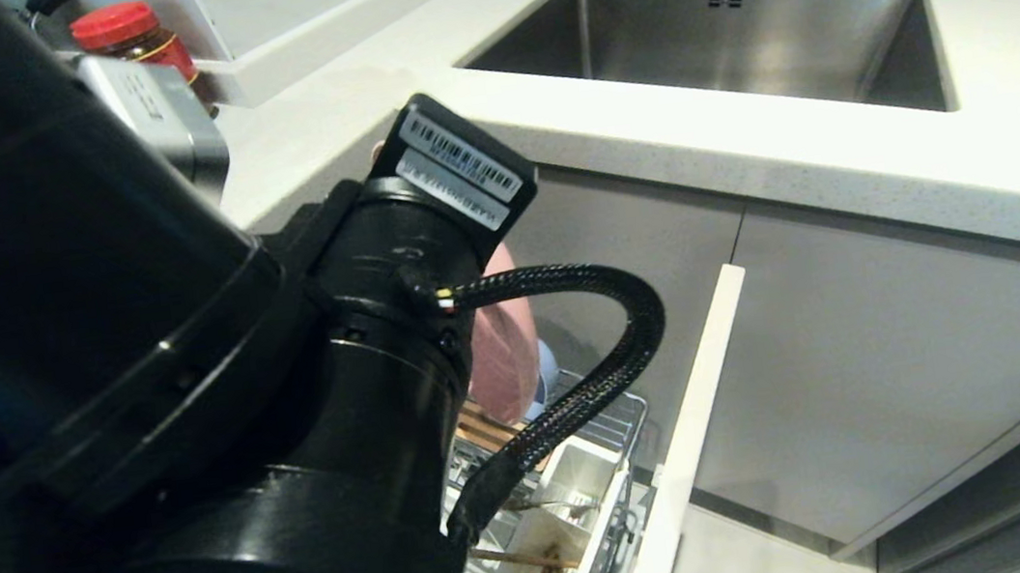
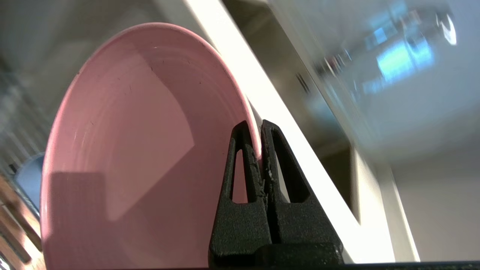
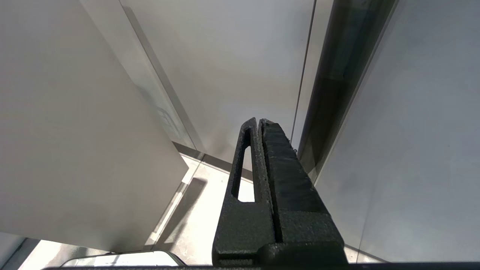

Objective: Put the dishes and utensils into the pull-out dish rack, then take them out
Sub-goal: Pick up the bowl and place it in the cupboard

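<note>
Pink plate [image 2: 142, 150] is standing on edge, its rim pinched between the closed tips of the left gripper [image 2: 258, 131], above the pull-out dish rack [image 1: 606, 430]. Such a thin grip is risking slipping or swinging against the counter edge.

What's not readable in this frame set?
- Head view: the left arm's black wrist hides most of the pink plate and the dish rack.
- Head view: left gripper hidden behind that wrist.
- Left wrist view: the pale-blue bowl is cut off behind the plate.
- Right gripper: only cabinet panels around it.
</note>
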`<state>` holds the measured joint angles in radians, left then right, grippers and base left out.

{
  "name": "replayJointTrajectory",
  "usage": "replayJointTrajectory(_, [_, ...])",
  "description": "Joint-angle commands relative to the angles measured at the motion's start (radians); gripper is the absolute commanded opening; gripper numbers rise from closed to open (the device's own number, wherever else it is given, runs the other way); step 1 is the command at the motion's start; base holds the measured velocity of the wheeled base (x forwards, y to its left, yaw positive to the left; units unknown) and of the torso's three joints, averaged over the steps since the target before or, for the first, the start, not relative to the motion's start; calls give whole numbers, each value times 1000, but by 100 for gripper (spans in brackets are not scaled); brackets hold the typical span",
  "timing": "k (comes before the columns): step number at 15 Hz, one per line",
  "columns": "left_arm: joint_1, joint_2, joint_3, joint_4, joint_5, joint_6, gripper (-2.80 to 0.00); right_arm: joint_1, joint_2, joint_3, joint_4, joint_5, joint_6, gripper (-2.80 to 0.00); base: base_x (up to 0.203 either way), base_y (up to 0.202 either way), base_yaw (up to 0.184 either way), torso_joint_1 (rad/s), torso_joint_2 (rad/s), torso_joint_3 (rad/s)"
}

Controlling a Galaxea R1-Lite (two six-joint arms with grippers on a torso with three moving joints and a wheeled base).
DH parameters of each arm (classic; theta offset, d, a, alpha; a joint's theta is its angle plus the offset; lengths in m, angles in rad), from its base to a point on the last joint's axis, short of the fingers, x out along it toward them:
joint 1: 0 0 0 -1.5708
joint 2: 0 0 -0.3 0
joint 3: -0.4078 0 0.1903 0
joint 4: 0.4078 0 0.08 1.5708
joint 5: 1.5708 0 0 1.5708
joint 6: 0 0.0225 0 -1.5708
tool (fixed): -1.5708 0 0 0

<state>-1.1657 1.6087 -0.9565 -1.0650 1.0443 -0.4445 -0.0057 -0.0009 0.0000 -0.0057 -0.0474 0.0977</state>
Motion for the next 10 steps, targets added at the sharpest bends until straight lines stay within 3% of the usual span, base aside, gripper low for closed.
replayJointTrajectory(1, [66, 6, 83, -62, 13, -68, -280, 0, -2, 0, 0, 0, 1, -280, 0, 0, 0, 0, 0, 0])
replayJointTrajectory(6, [199, 27, 116, -60, 27, -345, -280, 0, -3, 0, 0, 0, 1, -280, 0, 0, 0, 0, 0, 0])
replayJointTrajectory(10, [258, 106, 137, -36, 109, -482, -280, 0, -5, 0, 0, 0, 1, -280, 0, 0, 0, 0, 0, 0])
